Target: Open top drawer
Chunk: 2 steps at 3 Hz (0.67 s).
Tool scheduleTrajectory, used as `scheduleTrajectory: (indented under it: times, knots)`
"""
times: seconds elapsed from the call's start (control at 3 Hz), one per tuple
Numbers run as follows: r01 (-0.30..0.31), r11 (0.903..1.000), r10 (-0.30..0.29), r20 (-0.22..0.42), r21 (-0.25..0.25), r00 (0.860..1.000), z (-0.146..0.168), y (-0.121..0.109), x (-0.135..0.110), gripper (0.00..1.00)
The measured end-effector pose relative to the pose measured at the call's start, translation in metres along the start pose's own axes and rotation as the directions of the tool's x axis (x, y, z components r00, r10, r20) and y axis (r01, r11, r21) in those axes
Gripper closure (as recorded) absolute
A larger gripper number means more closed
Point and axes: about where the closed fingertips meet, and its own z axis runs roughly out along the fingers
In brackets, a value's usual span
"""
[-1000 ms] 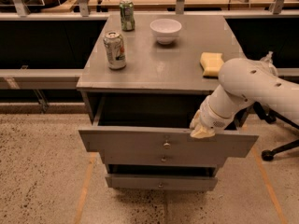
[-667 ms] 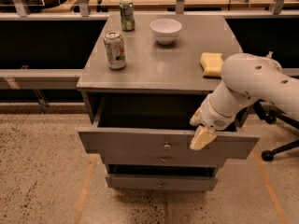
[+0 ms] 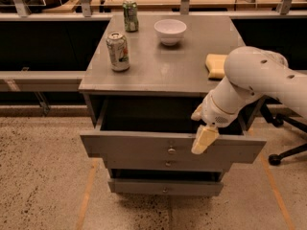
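Note:
The top drawer (image 3: 139,146) is a grey drawer with a wide flat front panel and a small round metal knob (image 3: 171,150). It stands pulled out from the grey cabinet, with its dark inside showing. My gripper (image 3: 202,134) is at the panel's upper edge, right of the knob, with its cream tip hanging down over the front face. My white arm (image 3: 259,80) reaches in from the right.
Two narrower drawer fronts, middle (image 3: 144,165) and bottom (image 3: 164,188), sit below. The cabinet top (image 3: 168,66) holds two cans (image 3: 118,51) (image 3: 130,16), a white bowl (image 3: 170,31) and a yellow sponge (image 3: 216,65). An office chair base (image 3: 285,152) stands at right. A railing runs behind.
My gripper tip has dropped a little, from the panel's top edge to lower over its front face. The drawer stands about as far out as before.

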Motion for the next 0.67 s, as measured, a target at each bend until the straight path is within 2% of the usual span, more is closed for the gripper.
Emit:
scheduleTrajectory:
  times: [0.33,0.67]
  knots:
    - [0.007,0.9997,-0.007,-0.005,0.021,1.000,-0.001,-0.010,0.000,0.55]
    - [0.014,0.9976,-0.012,-0.022,0.068,1.000,-0.006,-0.021,0.003,0.78]
